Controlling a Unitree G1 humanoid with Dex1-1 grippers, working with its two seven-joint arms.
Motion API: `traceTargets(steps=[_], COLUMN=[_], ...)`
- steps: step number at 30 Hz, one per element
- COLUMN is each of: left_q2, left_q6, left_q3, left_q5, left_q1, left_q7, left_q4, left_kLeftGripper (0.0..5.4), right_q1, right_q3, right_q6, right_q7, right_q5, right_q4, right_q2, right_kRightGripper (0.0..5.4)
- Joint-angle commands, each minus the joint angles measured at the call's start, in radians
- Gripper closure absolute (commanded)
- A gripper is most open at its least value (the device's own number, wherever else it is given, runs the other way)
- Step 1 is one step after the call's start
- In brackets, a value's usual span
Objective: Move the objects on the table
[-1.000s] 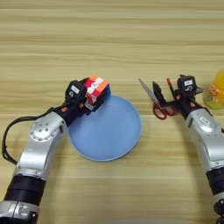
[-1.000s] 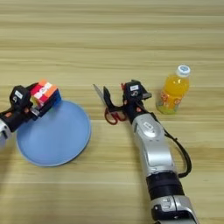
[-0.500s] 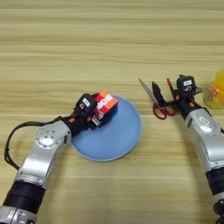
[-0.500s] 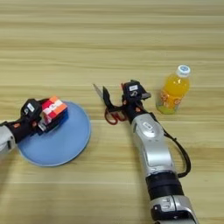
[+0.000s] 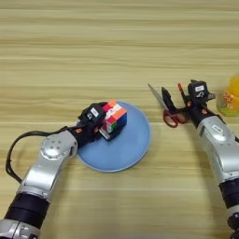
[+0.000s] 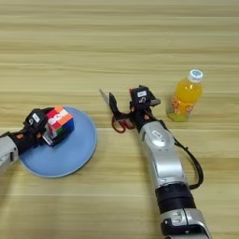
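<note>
— Puzzle cube (image 5: pixel 114 119) first: where do we have it?

— Our left gripper (image 5: pixel 103 125) is opening to let go of it, and it is at the upper-left part of the light-blue plate (image 5: pixel 135 149). We cannot tell whether its underside touches the plate or hangs just above. It sits level, its top face flat.

— And our right side?

— Our right gripper (image 6: pixel 122 117) is at the red-handled scissors (image 6: pixel 117 116), just right of the plate. Its black fingers are open at the handle loops, and the blades stick up and away to the left, closed together. We judge that holding the handles would keep the sharp end pointing clear of our own arm.

— Is the pen anywhere?

— A thin red-and-black stick stands beside the scissors' handles at our gripper; it may be the pen, but we cannot say so for certain, and we do not hold it.

— The bottle?

— The orange-juice bottle (image 6: pixel 186 95) stands upright on the table (image 6: pixel 140 42), white cap on, apart from our right gripper and untouched.

— So what is in hand?

— Likely setting the cube on the plate, which serves as a collecting spot.
</note>
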Motion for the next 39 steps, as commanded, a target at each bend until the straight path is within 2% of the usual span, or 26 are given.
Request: traceTargets(steps=[1,5,8,10,16,18,20,26,30,39], left_q2=[-0.009,-0.014,-0.028,-0.044,-0.101,-0.113,-0.118,-0.090,-0.078,-0.082], left_q6=[0.009,0.008,0.000,0.002,0.001,-0.005,-0.019,-0.097,-0.119,-0.131], left_q3=[0.035,0.055,0.079,0.103,0.227,0.255,0.281,0.320,0.322,0.326], left_q5=[-0.055,-0.087,-0.117,-0.157,-0.301,-0.321,-0.305,-0.140,-0.091,-0.097], left_q1=[-0.011,-0.016,-0.026,-0.032,-0.081,-0.093,-0.113,-0.172,-0.189,-0.202], left_q7=[-0.014,-0.013,-0.008,-0.011,0.034,0.054,0.101,0.308,0.359,0.365], left_q4=[-0.014,-0.023,-0.026,-0.038,-0.058,-0.058,-0.029,0.137,0.208,0.245], left_kLeftGripper=[0.48,0.09,0.04,0.04,0.04,0.04,0.04,0.04,0.04,0.04], right_q1=[0.005,0.007,0.007,0.009,0.012,0.012,0.012,0.019,0.032,0.058], right_q3=[0.010,0.014,0.016,0.019,0.032,0.035,0.037,0.055,0.085,0.174], right_q6=[0.018,0.019,0.020,0.021,0.027,0.027,0.029,0.041,0.060,0.136], right_q7=[0.000,0.002,0.005,0.008,0.015,0.017,0.018,0.030,0.043,0.077], right_q5=[-0.003,-0.003,-0.003,-0.004,-0.007,-0.007,-0.008,-0.014,-0.024,-0.045], right_q4=[-0.010,-0.013,-0.014,-0.015,-0.022,-0.022,-0.022,-0.038,-0.069,-0.135], right_q2=[0.002,0.000,-0.002,-0.003,-0.008,-0.010,-0.011,-0.012,-0.011,0.005], right_kRightGripper=[0.00,0.00,0.00,0.00,0.00,0.00,0.00,0.00,0.00,0.00])
